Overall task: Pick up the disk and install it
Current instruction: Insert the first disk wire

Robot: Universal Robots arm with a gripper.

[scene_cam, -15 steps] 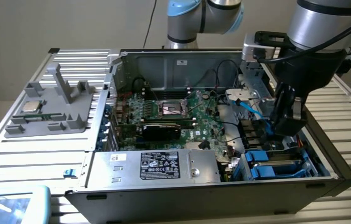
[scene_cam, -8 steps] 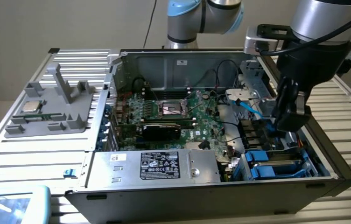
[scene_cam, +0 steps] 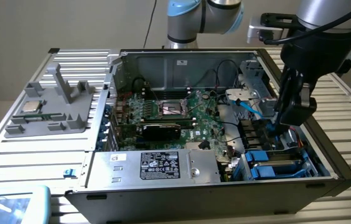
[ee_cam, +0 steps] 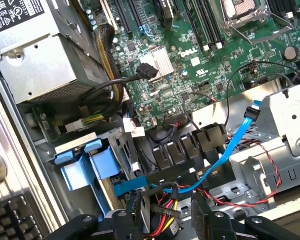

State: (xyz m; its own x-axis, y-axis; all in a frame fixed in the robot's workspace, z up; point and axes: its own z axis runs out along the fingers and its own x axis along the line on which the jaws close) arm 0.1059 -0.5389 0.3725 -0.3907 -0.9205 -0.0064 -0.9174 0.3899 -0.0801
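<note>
Gripper [scene_cam: 279, 129] hangs wide open and empty inside the PC case [scene_cam: 182, 60], right of frame, just above the blue-framed disk [scene_cam: 268, 170] sitting lower right.

Diffuse, even light received from above, interior of the computer case [scene_cam: 182, 63] left in soft shadow, mild glare recorded on the silver box [ee_cam: 45, 65], green board [ee_cam: 190, 60] brightly lit, colours rendered naturally.

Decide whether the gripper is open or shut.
Open: the gripper has its fingers standing apart in the wrist view, nothing clamped between them.
</note>
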